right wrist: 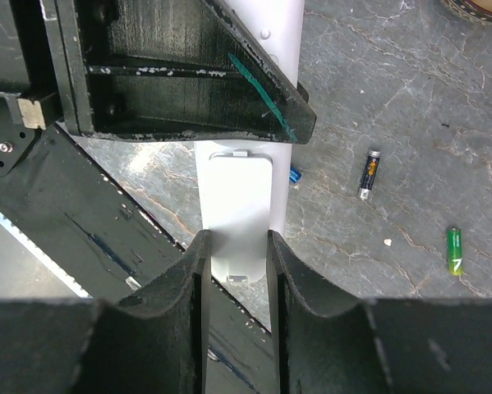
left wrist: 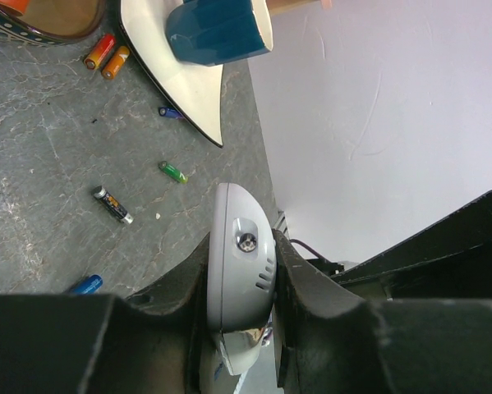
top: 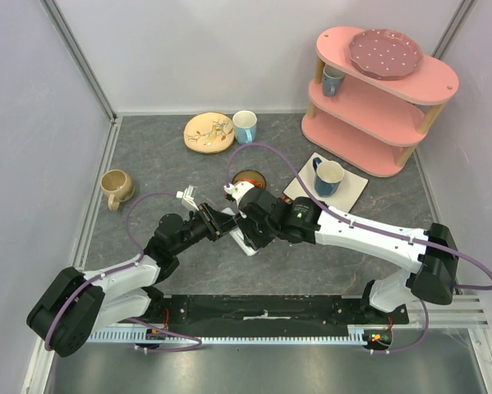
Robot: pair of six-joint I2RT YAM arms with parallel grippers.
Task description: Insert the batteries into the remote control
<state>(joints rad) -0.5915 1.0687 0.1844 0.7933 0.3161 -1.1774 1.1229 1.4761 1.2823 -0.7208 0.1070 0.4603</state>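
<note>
The white remote control (top: 247, 240) is held off the table at centre. My left gripper (left wrist: 241, 246) is shut on its rounded end (left wrist: 239, 271). My right gripper (right wrist: 237, 242) is shut on the small white cover piece (right wrist: 237, 205), which lies against the remote's back (right wrist: 282, 98), just below the left gripper's black finger. Loose batteries lie on the table: a black one (right wrist: 370, 173), a green one (right wrist: 455, 250) and a blue one (right wrist: 295, 174). The left wrist view also shows a second blue one (left wrist: 85, 285) and two orange ones (left wrist: 106, 56). Both grippers (top: 233, 220) meet in the top view.
A brown bowl (top: 248, 179) sits just behind the grippers. A blue mug on a white saucer (top: 328, 176) stands to the right, a pink shelf (top: 381, 90) at back right. A beige mug (top: 116, 187) is at left, a plate (top: 209, 132) and light blue cup (top: 245, 125) at the back.
</note>
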